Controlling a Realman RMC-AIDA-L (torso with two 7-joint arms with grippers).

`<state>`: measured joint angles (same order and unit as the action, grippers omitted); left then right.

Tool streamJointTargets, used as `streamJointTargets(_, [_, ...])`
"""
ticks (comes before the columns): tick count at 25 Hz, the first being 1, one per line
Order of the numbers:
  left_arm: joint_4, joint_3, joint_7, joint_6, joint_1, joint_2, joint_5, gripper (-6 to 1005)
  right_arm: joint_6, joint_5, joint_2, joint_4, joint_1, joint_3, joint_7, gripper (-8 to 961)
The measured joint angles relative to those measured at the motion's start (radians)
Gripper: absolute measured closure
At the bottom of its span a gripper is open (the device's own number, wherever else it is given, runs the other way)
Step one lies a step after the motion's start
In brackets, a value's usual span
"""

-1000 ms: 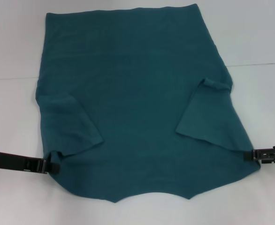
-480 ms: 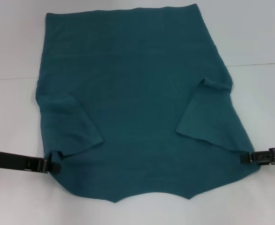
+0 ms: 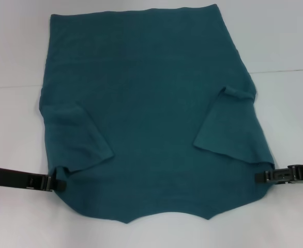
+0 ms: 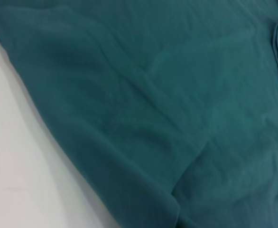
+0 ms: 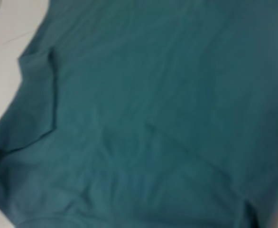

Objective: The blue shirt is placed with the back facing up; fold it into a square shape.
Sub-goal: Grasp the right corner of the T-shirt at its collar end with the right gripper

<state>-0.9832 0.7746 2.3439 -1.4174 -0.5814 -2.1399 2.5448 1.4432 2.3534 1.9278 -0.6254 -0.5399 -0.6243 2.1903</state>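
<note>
We see the blue shirt lying flat in the middle of the white table, both sleeves folded in. Our left gripper pinches its edge at 8 o'clock. Our right gripper pinches its edge at 4 o'clock.

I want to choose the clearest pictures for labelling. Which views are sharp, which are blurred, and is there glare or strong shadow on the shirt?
Head view: sharp, evenly lit, no glare on the blue shirt, only faint shadows at its folded sleeves. Left wrist view: cloth folds fairly clear, slightly soft. Right wrist view: the most blurred, seams smeared.
</note>
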Motion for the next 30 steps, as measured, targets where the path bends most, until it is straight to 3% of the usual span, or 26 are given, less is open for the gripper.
streamJointTargets(18, [0.002,0.001,-0.004,0.011,0.004,-0.003,-0.001,956,-0.022,-0.028,0.052,-0.031,-0.002,0.032,-0.012,37])
streamJointTargets(30, [0.001,0.000,-0.011,0.011,0.005,-0.005,-0.012,956,-0.034,0.014,0.043,-0.025,-0.001,0.026,0.032,38])
